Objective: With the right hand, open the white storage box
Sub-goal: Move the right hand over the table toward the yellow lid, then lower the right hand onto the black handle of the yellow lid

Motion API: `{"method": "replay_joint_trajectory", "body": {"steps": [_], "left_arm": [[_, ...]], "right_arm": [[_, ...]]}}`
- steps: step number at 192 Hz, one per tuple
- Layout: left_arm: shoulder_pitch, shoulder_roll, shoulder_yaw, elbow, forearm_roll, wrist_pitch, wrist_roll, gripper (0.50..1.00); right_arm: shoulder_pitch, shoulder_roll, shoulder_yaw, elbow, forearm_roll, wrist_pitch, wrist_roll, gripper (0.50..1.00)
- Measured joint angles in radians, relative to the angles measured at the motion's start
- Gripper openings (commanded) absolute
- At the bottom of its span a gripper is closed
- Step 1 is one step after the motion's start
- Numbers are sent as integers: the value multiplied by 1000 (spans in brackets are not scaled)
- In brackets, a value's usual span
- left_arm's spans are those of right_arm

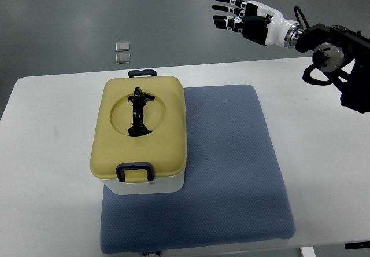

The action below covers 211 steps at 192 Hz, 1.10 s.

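**Right hand raised beyond the table, box closed**

The white storage box [140,183] stands on the left part of a blue-grey mat [231,170], which covers the middle of the white table [52,153] and reaches its near edge. The box's left side runs just past the mat's left edge. Its pale yellow lid [141,124] is down and sits flat on the white body. A black folding handle [139,111] lies in the round hollow on top of the lid. Dark blue latches show at both ends: one [134,172] on the near side, one [142,72] on the far side, both lying against the lid.

The right hand [240,18] is up in the air past the table's far edge, toward the far right corner, well apart from the box. Its fingers [225,9] are stretched out and parted, pointing left, and hold nothing. The dark forearm [338,54] comes in from the right edge.

On the grey floor beyond the far edge lie two small metal plates [122,52], one behind the other.
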State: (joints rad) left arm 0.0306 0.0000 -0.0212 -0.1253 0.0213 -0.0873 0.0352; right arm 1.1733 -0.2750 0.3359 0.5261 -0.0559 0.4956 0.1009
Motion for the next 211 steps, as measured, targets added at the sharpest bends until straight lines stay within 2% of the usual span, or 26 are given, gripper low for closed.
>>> {"method": "replay_joint_trajectory", "body": {"steps": [51, 74, 114, 161, 183, 211], "left_arm": [[0, 0, -2, -2, 0, 0, 0, 1000], [0, 0, -1, -2, 0, 0, 0, 1000], [0, 0, 0, -2, 0, 0, 0, 1000], [0, 0, 0, -2, 0, 0, 0, 1000], [0, 0, 0, -2, 0, 0, 0, 1000], [0, 0, 0, -2, 0, 0, 0, 1000]], "right_arm": [[10, -21, 5, 0, -13, 99, 52, 926], [32, -22, 3, 1, -87, 114, 65, 926], [88, -32, 1, 9, -372, 115, 186, 928], [137, -66, 3, 175, -776, 115, 356, 928], [168, -68, 2, 240, -916, 109, 392, 928], [205, -62, -3, 305, -1107, 93, 404, 928]]}}
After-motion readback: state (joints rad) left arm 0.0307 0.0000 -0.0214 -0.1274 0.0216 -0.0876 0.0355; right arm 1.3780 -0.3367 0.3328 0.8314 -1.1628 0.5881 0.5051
